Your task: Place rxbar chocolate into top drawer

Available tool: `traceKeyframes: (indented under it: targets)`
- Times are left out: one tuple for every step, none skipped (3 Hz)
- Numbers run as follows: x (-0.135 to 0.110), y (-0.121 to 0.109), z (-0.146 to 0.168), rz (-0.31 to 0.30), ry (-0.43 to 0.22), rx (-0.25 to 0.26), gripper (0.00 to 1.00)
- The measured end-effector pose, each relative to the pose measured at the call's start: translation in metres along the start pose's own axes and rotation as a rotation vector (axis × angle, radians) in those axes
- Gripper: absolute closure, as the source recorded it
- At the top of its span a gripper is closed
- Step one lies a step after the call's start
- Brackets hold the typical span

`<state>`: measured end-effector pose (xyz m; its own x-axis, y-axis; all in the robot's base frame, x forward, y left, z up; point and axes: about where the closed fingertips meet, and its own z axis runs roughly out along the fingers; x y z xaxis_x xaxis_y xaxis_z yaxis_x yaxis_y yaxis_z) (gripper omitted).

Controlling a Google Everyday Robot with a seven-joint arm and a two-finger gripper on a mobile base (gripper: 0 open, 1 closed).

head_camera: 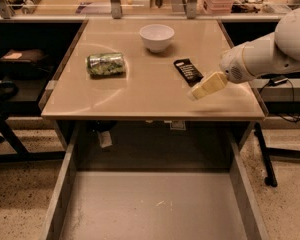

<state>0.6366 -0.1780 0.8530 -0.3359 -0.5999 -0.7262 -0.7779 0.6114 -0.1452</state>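
The rxbar chocolate [188, 71], a small flat black bar with white print, lies on the tan table [140, 91] right of centre. My gripper [205, 87] hangs just to the front right of the bar, close above the table, at the end of the white arm [270, 49] coming in from the right. The top drawer [155, 209] stands pulled out below the table's front edge, grey, with a scuffed bare bottom.
A white bowl [156, 36] stands at the back of the table. A green patterned drink can [105, 64] lies on its side at the left. Shelving and clutter line the far edge; dark furniture stands to the left.
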Motion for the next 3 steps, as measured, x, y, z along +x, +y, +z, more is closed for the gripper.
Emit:
traceKeyframes:
  targets:
    - [-0.011, -0.011, 0.022, 0.04, -0.019, 0.024, 0.0]
    - [-0.014, -0.016, 0.046, 0.093, -0.007, 0.044, 0.0]
    - [-0.017, -0.019, 0.065, 0.124, 0.005, 0.06, 0.0]
